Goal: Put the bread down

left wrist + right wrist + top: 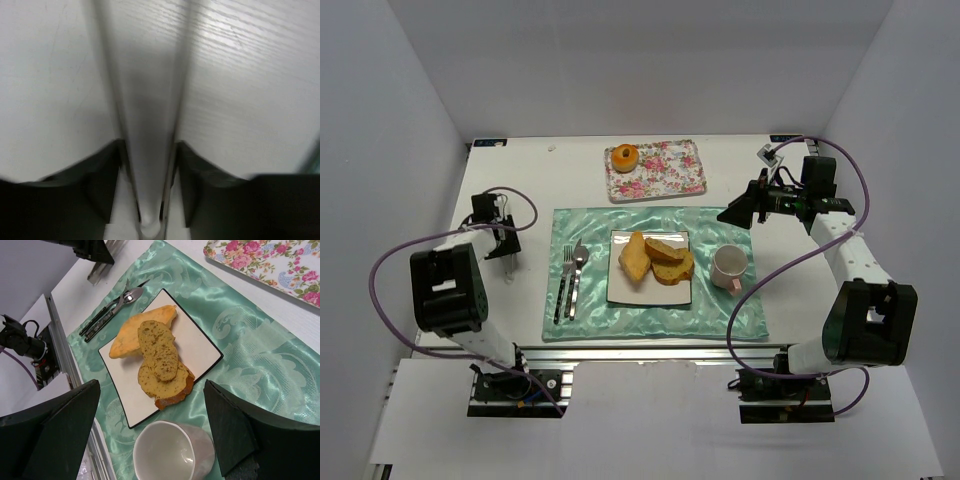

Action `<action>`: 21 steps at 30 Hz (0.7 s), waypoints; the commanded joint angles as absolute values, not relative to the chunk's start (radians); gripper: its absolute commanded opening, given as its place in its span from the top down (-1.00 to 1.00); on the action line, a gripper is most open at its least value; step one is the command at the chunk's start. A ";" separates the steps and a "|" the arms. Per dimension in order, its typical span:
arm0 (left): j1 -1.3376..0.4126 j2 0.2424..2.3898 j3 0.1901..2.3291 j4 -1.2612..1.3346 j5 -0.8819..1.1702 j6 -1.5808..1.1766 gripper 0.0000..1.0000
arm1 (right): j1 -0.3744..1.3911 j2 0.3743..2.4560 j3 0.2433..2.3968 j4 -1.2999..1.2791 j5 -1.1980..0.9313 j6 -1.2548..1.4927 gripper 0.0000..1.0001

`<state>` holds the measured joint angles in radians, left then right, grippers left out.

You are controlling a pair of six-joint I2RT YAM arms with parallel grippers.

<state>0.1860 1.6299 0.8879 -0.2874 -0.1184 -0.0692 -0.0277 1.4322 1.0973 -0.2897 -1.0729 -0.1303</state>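
Fingers (80, 195) of the left gripper (507, 260) point down at the table (510, 180) well to the left of the plate (620, 290). Our wrist view there is blurred, yet we can tell that they are apart. Just left of the plate lie the fork (563, 282) and spoon (577, 272), side by side. On the plate itself sits the bread (655, 262): the pale wedge on the left, the two browner slices overlapping to its right, all three touching. Just right of the plate stands the cup (729, 267). Beyond the plate's far right corner hangs the right gripper (735, 213), its fingers (60, 430) spread wide with nothing between them

We judge the placing to be near its end, since every piece but the round bun on the flowered tray rests on the plate and the right gripper grips none. The next move, we think, calls for reaching for the bun without brushing the cup or the slices. The upper slice hides part of the lower one, the right wrist view cuts off the cup's near side, and the left fingertips are out of focus
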 commanded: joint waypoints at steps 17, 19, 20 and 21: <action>0.219 1.291 1.014 -0.418 -0.016 -0.207 -0.96 | -0.025 1.447 1.256 -0.466 -0.822 -0.106 -0.79; 0.219 1.224 1.026 -0.431 0.102 -0.227 -0.96 | -0.026 1.444 1.269 -0.471 -0.738 -0.069 -0.79; 0.219 1.189 1.019 -0.419 0.147 -0.236 -0.96 | -0.026 1.433 1.267 -0.450 -0.703 -0.055 -0.79; 0.219 1.122 1.009 -0.414 0.187 -0.242 -0.96 | -0.028 1.428 1.264 -0.437 -0.698 -0.052 -0.79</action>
<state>0.2169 1.2541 0.9932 -0.3870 0.0265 -0.1791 -0.0250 1.4395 1.2259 -0.4286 -0.8307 -0.1074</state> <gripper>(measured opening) 0.980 0.894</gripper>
